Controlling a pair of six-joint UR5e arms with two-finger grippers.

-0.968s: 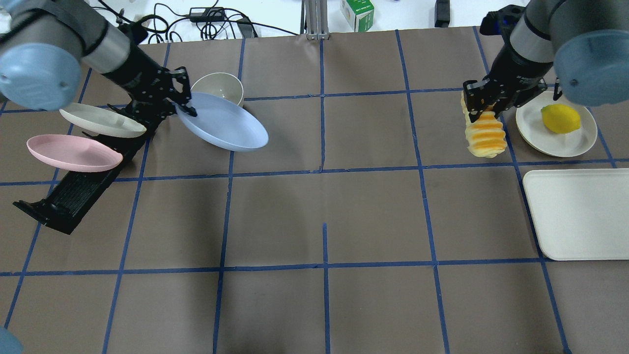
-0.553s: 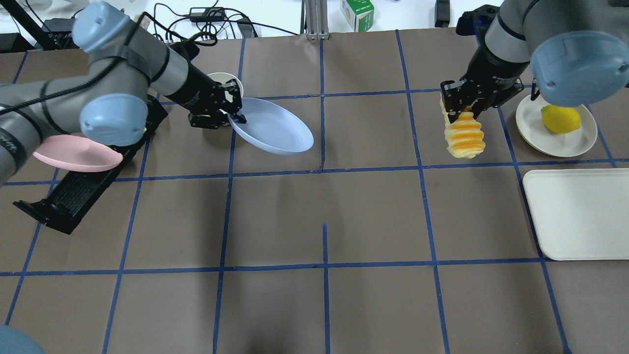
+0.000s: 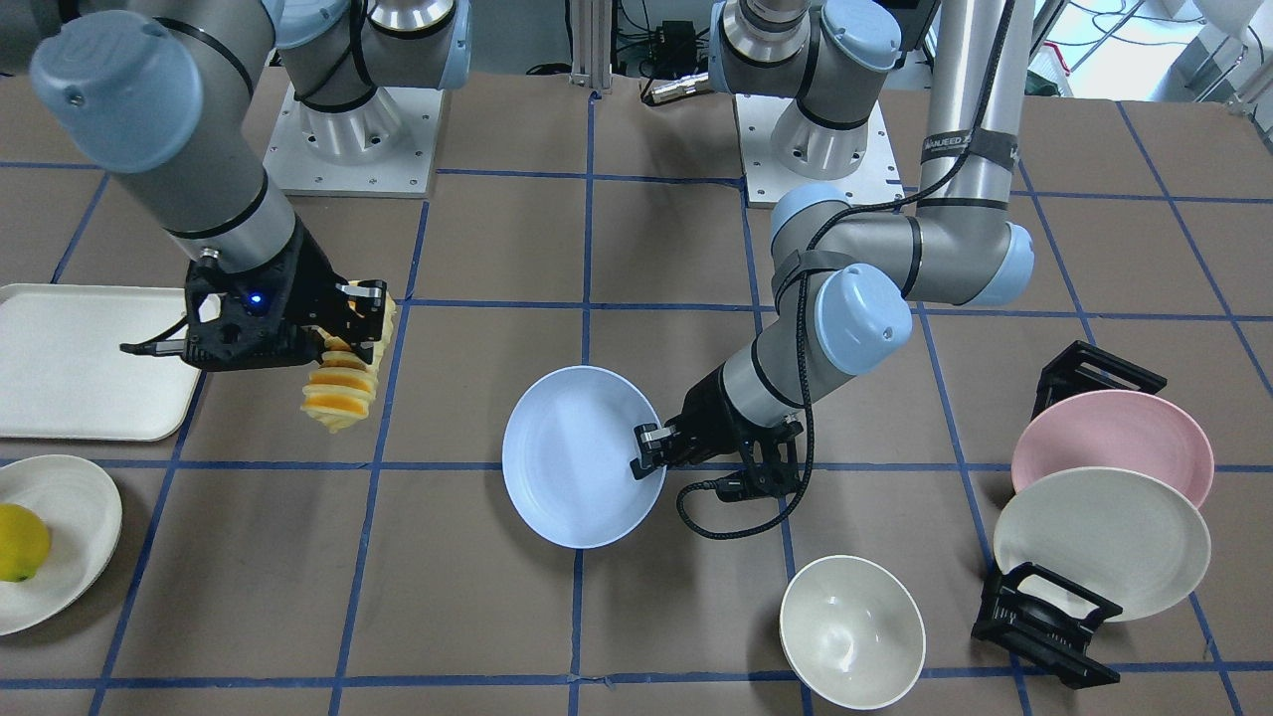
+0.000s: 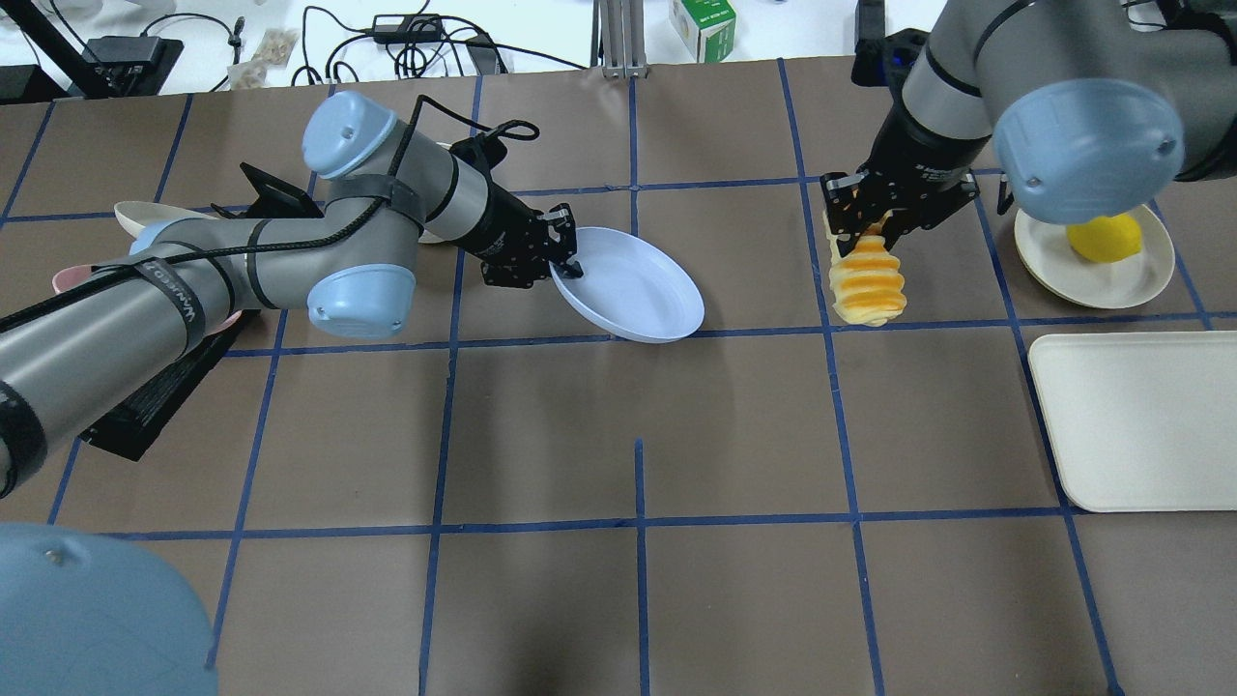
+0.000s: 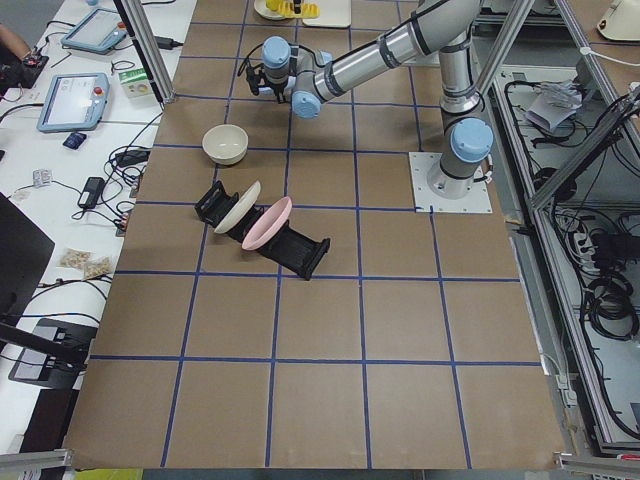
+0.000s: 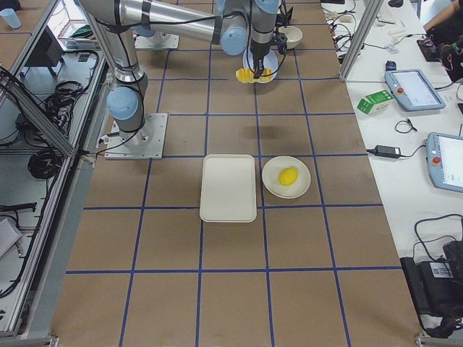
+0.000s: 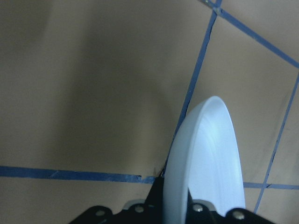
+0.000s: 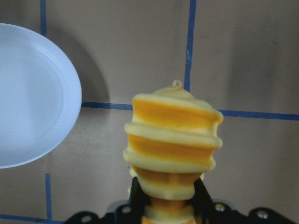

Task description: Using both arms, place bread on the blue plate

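My left gripper is shut on the rim of the blue plate and holds it tilted above the table's middle. It shows in the front view and edge-on in the left wrist view. My right gripper, part open, holds the upper end of the bread, a ridged yellow loaf with orange stripes that hangs downward. The bread is to the right of the plate, apart from it. In the right wrist view the bread hangs in front, the plate at left. In the front view the gripper holds the bread.
A black rack holds a pink plate and a cream plate. A cream bowl stands near it. A white tray and a cream plate with a yellow lemon lie at the right.
My left arm has carried the blue plate rightward from the rack toward the table's middle. My right arm has moved the bread leftward, away from the lemon plate.
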